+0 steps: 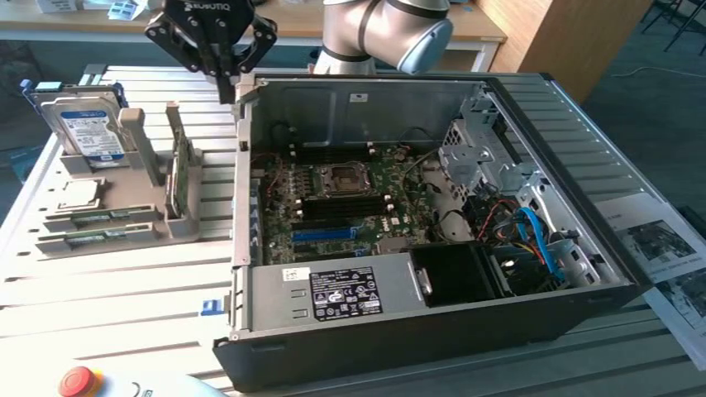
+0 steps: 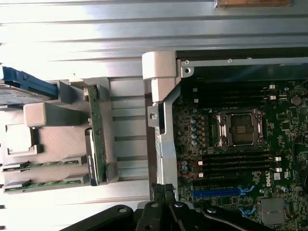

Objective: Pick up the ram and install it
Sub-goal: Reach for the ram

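**Silver arm, black pincer**

The arm [image 1: 359, 25] is showing smooth silver-grey rounded joints, one of them wearing a pale blue-grey round cap [image 1: 428, 43]. The pincer [image 1: 228, 87] is looking matt black all over, with white lettering [image 1: 210, 7] running across its body and angled links [image 1: 263, 40] spreading out on both sides. In the wrist view, those black links are carrying small bright pivot screws [image 2: 211, 210], and the dark fingers [image 2: 161, 190] are narrowing toward blunt tips.
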You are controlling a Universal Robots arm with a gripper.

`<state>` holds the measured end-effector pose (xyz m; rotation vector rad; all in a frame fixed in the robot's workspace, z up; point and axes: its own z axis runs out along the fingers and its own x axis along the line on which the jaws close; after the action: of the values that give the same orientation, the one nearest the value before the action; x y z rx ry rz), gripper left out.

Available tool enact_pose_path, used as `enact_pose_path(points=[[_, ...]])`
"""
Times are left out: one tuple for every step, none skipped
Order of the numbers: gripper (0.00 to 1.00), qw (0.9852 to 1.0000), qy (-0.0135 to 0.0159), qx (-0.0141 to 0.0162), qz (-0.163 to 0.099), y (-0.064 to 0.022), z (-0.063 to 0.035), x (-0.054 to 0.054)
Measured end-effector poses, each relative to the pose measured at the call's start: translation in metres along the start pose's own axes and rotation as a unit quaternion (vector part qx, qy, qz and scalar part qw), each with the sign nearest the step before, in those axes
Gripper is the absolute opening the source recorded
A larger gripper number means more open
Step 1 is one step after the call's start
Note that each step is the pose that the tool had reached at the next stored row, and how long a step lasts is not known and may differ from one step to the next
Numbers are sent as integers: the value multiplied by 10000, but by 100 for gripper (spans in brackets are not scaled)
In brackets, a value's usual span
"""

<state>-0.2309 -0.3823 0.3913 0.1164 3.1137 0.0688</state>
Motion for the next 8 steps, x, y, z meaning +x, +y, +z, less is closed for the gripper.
enact_pose_path(points=[[10, 10000, 0, 0, 0, 2, 0, 27], [10, 10000, 0, 0, 1, 5, 0, 55], [10, 10000, 0, 0, 1, 7, 0, 85], [10, 10000, 0, 0, 1, 10, 0, 112], [10, 10000, 0, 0, 1, 12, 0, 139], [10, 10000, -1, 0, 0, 13, -1, 166], [10, 10000, 0, 0, 0, 15, -1, 193], [10, 10000, 0, 0, 1, 17, -1, 221]])
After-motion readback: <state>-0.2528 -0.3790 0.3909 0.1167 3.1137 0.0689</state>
